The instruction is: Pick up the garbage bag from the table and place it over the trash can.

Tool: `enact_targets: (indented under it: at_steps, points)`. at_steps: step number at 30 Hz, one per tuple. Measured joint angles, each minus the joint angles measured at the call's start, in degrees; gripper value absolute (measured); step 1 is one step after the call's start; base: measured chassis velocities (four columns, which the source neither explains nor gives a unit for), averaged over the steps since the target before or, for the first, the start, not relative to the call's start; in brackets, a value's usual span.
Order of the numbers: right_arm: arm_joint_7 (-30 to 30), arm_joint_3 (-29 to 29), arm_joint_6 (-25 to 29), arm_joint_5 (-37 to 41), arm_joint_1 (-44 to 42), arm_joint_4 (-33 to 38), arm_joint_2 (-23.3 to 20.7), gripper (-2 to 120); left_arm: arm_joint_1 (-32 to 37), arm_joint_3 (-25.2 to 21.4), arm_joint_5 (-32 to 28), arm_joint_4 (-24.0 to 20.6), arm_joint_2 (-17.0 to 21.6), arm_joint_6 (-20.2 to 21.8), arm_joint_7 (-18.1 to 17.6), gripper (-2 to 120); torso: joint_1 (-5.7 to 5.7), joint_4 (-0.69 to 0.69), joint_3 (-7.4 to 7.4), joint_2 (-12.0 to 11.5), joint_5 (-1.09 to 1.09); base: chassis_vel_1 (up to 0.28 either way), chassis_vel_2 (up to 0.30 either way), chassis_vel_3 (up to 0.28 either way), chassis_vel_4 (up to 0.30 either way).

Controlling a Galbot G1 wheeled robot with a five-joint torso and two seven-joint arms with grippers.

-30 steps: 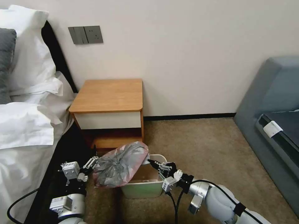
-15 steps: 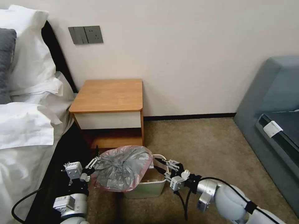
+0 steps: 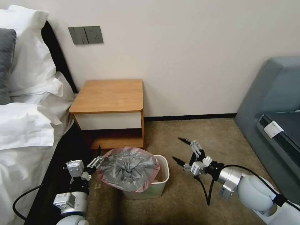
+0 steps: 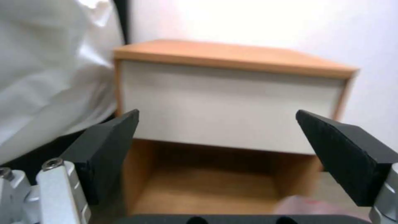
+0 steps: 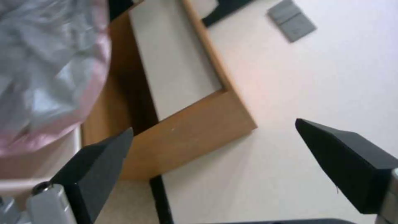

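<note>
Beige carpet before the wooden desk is seen carrying the trash can, over which the garbage bag is now draped, released since earlier by the right tool, drawn away spread, and the left tool, spread beside it.

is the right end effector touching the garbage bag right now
Apart. The head view shows bare carpet and the trash can rim between the open right end effector and the garbage bag.
</note>
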Motion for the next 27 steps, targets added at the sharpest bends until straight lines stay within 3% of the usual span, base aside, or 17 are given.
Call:
enact_targets:
  at_steps: [3,4,7,8,11,18,25,27]
  points:
    - [2.2,-1.01,-0.02,-0.31,-0.1,-0.3,2.83,100,2.04,1.44,-6.6,-6.03,2.99,11.69,0.7,97,0.0,-0.01,0.0,0.0,0.02,0.0,0.0,0.0,0.0]
    - [2.2,-1.01,-0.02,-0.31,-0.1,-0.3,2.83,100,2.04,1.44,-6.6,-6.03,2.99,11.69,0.7,97,0.0,-0.01,0.0,0.0,0.02,0.0,0.0,0.0,0.0]
    - [3.31,-1.24,0.54,-0.5,-0.3,-0.97,4.19,100,3.71,1.01,-9.32,-10.0,5.42,23.3,0.72,98,0.0,-0.01,0.0,0.0,0.0,0.0,0.0,0.0,0.0]
    - [3.31,-1.24,0.54,-0.5,-0.3,-0.97,4.19,100,3.71,1.01,-9.32,-10.0,5.42,23.3,0.72,98,0.0,-0.01,0.0,0.0,0.0,0.0,0.0,0.0,0.0]
    - [4.14,-1.09,1.43,-0.55,-0.63,-1.62,4.72,100,4.97,1.12,-11.25,-11.56,6.03,31.88,-0.75,97,0.0,0.0,0.0,0.0,0.0,0.0,0.0,0.0,0.0]
    - [4.64,-0.97,2.12,-0.62,-0.83,-2.32,5.31,100,5.15,1.88,-14.32,-11.51,5.24,36.47,-2.04,95,0.0,0.0,0.0,0.0,0.0,0.0,0.0,0.0,0.0]
    - [5.19,-1.01,3.03,-0.98,-1.33,-2.67,6.16,100,2.12,1.87,-14.76,-7.02,3.07,37.03,-2.8,97,0.0,-0.01,0.0,0.0,0.0,0.0,0.0,0.0,0.0]
    - [5.35,-0.98,3.14,-1.1,-1.47,-2.34,6.27,100,1.15,1.47,-14.25,-3.96,2.47,37.08,-2.16,97,0.0,-0.01,0.0,0.0,0.0,0.0,0.0,0.0,0.0]
